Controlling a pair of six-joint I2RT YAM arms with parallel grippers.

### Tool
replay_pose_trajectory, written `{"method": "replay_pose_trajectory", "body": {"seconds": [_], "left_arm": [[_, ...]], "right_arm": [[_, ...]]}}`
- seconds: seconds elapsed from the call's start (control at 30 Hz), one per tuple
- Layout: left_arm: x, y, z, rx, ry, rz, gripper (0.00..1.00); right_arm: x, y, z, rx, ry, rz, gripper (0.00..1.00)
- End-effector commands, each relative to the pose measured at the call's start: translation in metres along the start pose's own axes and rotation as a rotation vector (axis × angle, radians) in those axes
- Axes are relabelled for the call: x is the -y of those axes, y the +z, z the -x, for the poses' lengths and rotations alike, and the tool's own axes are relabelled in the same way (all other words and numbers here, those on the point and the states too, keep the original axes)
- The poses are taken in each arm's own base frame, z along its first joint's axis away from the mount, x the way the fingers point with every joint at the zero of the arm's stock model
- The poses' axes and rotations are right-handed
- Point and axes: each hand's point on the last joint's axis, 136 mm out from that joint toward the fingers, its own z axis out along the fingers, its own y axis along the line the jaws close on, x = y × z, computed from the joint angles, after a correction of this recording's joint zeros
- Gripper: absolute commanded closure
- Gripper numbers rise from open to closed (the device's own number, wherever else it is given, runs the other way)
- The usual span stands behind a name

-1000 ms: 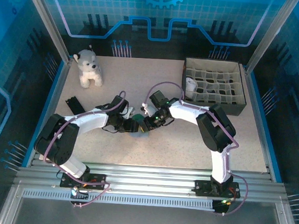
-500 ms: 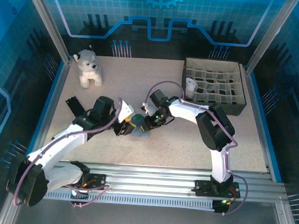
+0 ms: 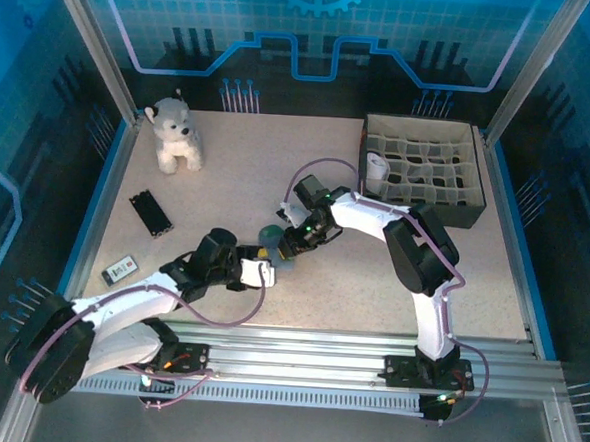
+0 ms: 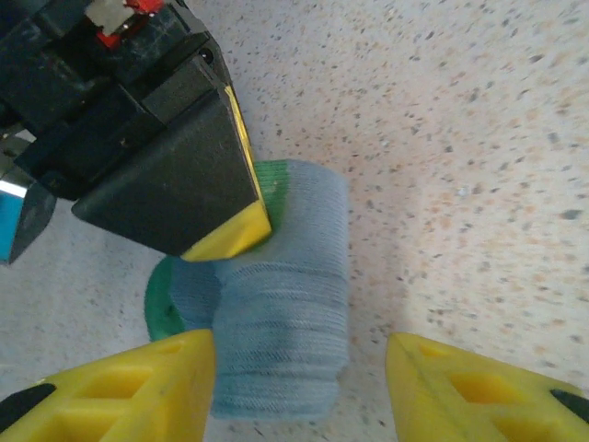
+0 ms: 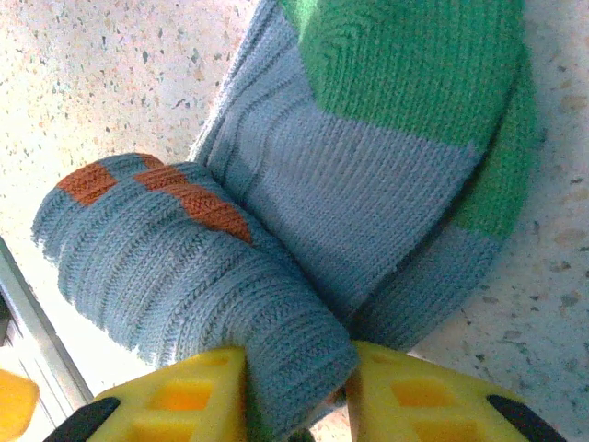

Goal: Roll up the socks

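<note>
The right end effector is clamping the rolled end of the teal-green sock, which is lying approx. mid-surface. The left end effector is hovering w/ fingers apart, one on each side of the roll, not gripping it.

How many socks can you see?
2. A green-and-blue sock lies in the middle, pinched by the right pincer. A white sock sits rolled up in the left side of the divided box. More could be hiding in its other pockets.
</note>
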Motion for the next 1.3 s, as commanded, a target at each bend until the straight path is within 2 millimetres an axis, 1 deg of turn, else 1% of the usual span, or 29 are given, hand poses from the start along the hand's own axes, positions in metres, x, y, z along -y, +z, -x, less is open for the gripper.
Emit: {"method": "replay_pose_trajectory", "body": {"seconds": [0.0, 0.17, 0.27, 0.43, 0.5, 0.53, 0.57, 0.63, 0.73, 0.77, 0.8, 0.83, 0.87, 0.9, 1.0, 1.03, 1.17, 1.27], "left_arm": [[-0.016, 0.009, 0.006, 0.007, 0.107, 0.073, 0.48], [-0.004, 0.024, -0.001, -0.02, 0.136, 0.017, 0.49], [0.006, 0.029, -0.008, -0.052, 0.175, -0.021, 0.55], [0.009, 0.039, -0.025, -0.126, 0.213, -0.031, 0.57], [0.015, 0.043, -0.032, -0.16, 0.255, -0.055, 0.59], [0.018, 0.047, -0.038, -0.195, 0.284, -0.057, 0.59], [0.016, 0.05, -0.041, -0.218, 0.301, -0.043, 0.6], [0.013, 0.056, -0.047, -0.258, 0.316, -0.028, 0.64], [0.017, 0.061, -0.055, -0.294, 0.33, -0.033, 0.71], [0.018, 0.062, -0.057, -0.302, 0.329, -0.037, 0.77], [0.019, 0.062, -0.058, -0.306, 0.322, -0.037, 0.85], [0.02, 0.061, -0.058, -0.306, 0.311, -0.041, 0.97], [0.021, 0.059, -0.056, -0.3, 0.297, -0.05, 1.0], [0.024, 0.057, -0.054, -0.289, 0.273, -0.074, 1.0], [0.045, 0.046, -0.042, -0.234, 0.18, -0.215, 1.0], [0.049, 0.043, -0.038, -0.22, 0.139, -0.255, 1.0], [0.054, 0.034, -0.029, -0.177, -0.029, -0.396, 1.0], [0.055, 0.029, -0.023, -0.155, -0.143, -0.519, 1.0]], "right_arm": [[0.04, 0.026, -0.042, -0.158, 0.076, -0.113, 0.7], [0.04, 0.025, -0.042, -0.169, 0.072, -0.113, 0.7], [0.041, 0.025, -0.043, -0.169, 0.076, -0.107, 0.7], [0.041, 0.026, -0.042, -0.172, 0.08, -0.093, 0.7], [0.041, 0.026, -0.042, -0.174, 0.08, -0.088, 0.7], [0.041, 0.026, -0.042, -0.175, 0.08, -0.086, 0.7], [0.04, 0.026, -0.042, -0.177, 0.08, -0.085, 0.7], [0.041, 0.026, -0.042, -0.178, 0.085, -0.075, 0.7], [0.04, 0.024, -0.042, -0.173, 0.096, -0.058, 0.7], [0.04, 0.023, -0.041, -0.167, 0.098, -0.051, 0.7], [0.039, 0.021, -0.04, -0.154, 0.102, -0.045, 0.7], [0.039, 0.018, -0.038, -0.137, 0.105, -0.039, 0.7], [0.039, 0.015, -0.036, -0.12, 0.111, -0.034, 0.7], [0.039, 0.011, -0.034, -0.099, 0.112, -0.026, 0.69], [0.035, -0.004, -0.025, -0.024, 0.097, -0.009, 0.65], [0.033, -0.01, -0.022, 0.006, 0.088, 0.002, 0.64], [0.025, -0.038, -0.008, 0.142, 0.041, 0.013, 0.61], [0.024, -0.056, -0.001, 0.241, -0.001, 0.0, 0.58]]}}
